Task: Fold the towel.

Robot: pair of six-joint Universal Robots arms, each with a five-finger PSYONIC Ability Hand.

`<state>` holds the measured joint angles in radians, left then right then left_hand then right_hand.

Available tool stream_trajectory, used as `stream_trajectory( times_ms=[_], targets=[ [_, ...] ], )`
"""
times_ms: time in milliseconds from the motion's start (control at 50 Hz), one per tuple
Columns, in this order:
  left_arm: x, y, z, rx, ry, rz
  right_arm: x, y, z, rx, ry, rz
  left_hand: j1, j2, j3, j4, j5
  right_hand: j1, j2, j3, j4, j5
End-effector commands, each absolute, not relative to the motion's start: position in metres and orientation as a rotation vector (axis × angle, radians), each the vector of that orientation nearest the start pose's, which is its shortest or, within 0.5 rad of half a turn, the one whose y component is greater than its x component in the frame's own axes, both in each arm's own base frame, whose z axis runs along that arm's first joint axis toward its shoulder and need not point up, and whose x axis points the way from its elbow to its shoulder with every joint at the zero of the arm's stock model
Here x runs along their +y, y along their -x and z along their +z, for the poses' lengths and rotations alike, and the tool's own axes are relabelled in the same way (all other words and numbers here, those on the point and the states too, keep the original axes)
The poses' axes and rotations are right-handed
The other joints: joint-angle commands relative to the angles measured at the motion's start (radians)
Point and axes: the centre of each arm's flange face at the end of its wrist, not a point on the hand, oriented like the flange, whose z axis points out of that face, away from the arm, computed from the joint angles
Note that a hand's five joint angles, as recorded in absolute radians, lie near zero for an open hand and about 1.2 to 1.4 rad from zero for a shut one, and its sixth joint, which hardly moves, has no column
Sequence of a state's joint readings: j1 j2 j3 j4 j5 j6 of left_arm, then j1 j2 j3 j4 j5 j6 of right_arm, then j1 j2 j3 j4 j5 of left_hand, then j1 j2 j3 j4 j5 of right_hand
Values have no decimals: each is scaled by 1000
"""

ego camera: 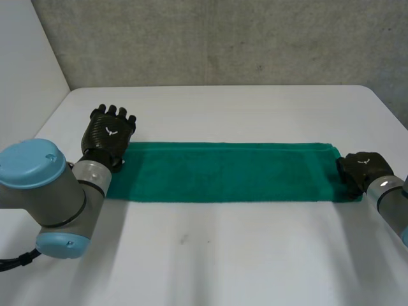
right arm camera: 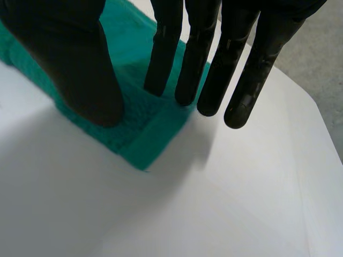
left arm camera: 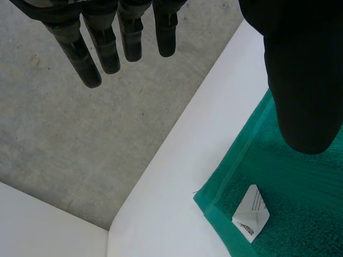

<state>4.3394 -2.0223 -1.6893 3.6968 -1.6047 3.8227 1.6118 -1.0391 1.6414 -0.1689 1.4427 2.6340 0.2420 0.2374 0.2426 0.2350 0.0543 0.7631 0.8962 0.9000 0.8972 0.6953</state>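
Observation:
A green towel lies flat on the white table as a long, narrow strip running left to right. My left hand hovers over the towel's left end with fingers straight and spread, holding nothing. Below its thumb are the towel's far left corner and a white label. My right hand is at the towel's right end. There its thumb and two straight fingertips press on the near right corner of the towel, with a gap between them. The other fingers reach past the hem.
A grey wall stands behind the table's far edge. Bare table lies in front of and behind the towel. My left arm's grey joint sits at the near left.

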Motion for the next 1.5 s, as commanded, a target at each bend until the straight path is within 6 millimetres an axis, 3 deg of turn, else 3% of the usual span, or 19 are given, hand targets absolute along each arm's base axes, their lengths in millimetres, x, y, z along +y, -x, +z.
stream_trajectory(
  times_ms=[20, 120, 220, 280, 360, 520, 640, 700, 720, 760, 860, 900, 940, 1020, 1160, 1240, 1300, 1420, 1500],
  targets=[
    [-304, 255, 169, 1820, -1017, -2017, -352, -138, 127, 2689, 847, -1819, -23, -18, -23, -16, -9, 633, 500, 496, 499, 526],
    [-303, 255, 169, 1821, -1014, -2015, -363, -120, 146, 2701, 781, -1919, -23, -18, -23, -16, -9, 633, 500, 496, 499, 526],
    [-304, 254, 170, 1818, -1010, -2017, -376, -86, 154, 2733, 679, -1953, -23, -18, -23, -16, -9, 633, 500, 496, 499, 526],
    [-304, 254, 170, 1818, -1009, -2016, -373, -87, 151, 2694, 719, -1925, -23, -18, -23, -16, -9, 633, 500, 496, 499, 526],
    [-302, 253, 169, 1824, -1012, -2010, -367, -97, 146, 2591, 799, -1868, -23, -18, -23, -16, -9, 116, -18, -21, -18, 9],
    [-300, 253, 167, 1832, -1019, -2002, -364, -103, 140, 2544, 828, -1826, -26, -21, -26, -19, -12, 65, -68, -72, -69, -42],
    [-300, 252, 166, 1835, -1021, -1999, -367, -100, 136, 2571, 839, -1827, -26, -21, -26, -19, -12, 111, -22, -25, -23, 5],
    [-300, 252, 166, 1835, -1021, -1999, -370, -96, 123, 2626, 857, -1794, -29, -24, -29, -21, -15, 273, 140, 136, 139, 166],
    [-300, 252, 166, 1835, -1021, -1999, -373, -93, 119, 2662, 860, -1788, -29, -24, -29, -21, -15, 572, 439, 436, 438, 466],
    [-300, 252, 166, 1835, -1019, -1998, -375, -91, 118, 2674, 858, -1789, -29, -24, -29, -21, -15, 633, 499, 496, 499, 526],
    [-302, 250, 166, 1836, -1012, -1995, -383, -81, 123, 2725, 825, -1837, -31, -27, -32, -24, -18, 633, 500, 496, 499, 526],
    [-303, 249, 166, 1837, -1009, -1993, -387, -73, 126, 2757, 796, -1857, -31, -27, -32, -24, -18, 633, 500, 496, 499, 526],
    [-302, 249, 166, 1837, -1009, -1993, -396, -51, 136, 2838, 730, -1932, -31, -27, -32, -24, -18, 633, 500, 496, 499, 526],
    [-303, 248, 167, 1836, -1004, -1993, -402, -44, 146, 2871, 730, -1991, -31, -27, -32, -24, -18, 633, 500, 496, 499, 526],
    [-302, 248, 166, 1837, -1002, -1990, -403, -50, 168, 2791, 762, -2080, -31, -27, -32, -24, -18, 633, 500, 496, 499, 526],
    [-302, 248, 166, 1839, -1001, -1987, -396, -67, 160, 2669, 848, -2012, -31, -27, -32, -24, -18, 93, -40, -44, -41, -14],
    [-301, 248, 166, 1840, -1004, -1987, -386, -77, 150, 2582, 901, -1937, -31, -27, -32, -24, -18, -67, -200, -204, -201, -174],
    [-300, 249, 165, 1843, -1007, -1988, -372, -88, 136, 2489, 963, -1838, -31, -27, -32, -24, -18, -97, -230, -234, -231, -204],
    [-298, 250, 165, 1847, -1015, -1987, -370, -80, 132, 2499, 944, -1815, -31, -27, -32, -24, -18, -70, -204, -207, -204, -177]
  ],
)
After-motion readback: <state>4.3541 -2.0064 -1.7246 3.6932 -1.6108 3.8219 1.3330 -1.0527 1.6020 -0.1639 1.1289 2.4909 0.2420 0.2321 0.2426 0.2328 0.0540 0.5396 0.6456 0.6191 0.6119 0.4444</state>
